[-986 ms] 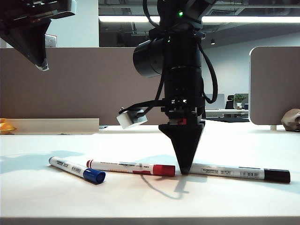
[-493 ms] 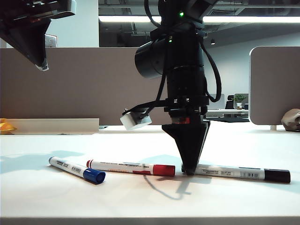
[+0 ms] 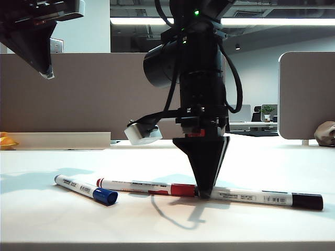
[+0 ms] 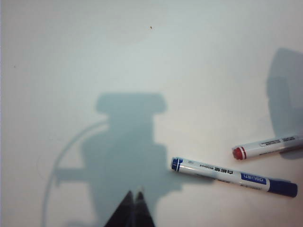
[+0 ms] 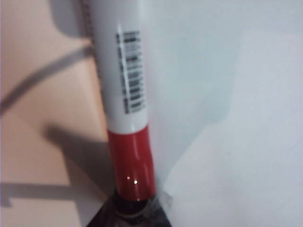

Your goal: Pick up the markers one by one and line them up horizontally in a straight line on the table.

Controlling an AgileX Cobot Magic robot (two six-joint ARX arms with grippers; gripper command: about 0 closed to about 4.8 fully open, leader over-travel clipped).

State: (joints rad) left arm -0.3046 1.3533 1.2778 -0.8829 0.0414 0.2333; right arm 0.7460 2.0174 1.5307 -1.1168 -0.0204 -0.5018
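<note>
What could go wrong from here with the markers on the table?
The right claw is down at the junction where the red-capped white marker meets the black-capped white marker, so it may nudge either one and break the row. The blue-capped white marker lies angled, out of line, on the white table. The left claw hangs shut above it.

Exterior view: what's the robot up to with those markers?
It is lining up three markers on the white table. The right gripper is down on the table where the red marker's cap meets the black marker's white end; whether it grips either cannot be told. The blue marker lies angled left of the red one, not yet in line. The left gripper is shut, raised at the upper left.
</note>
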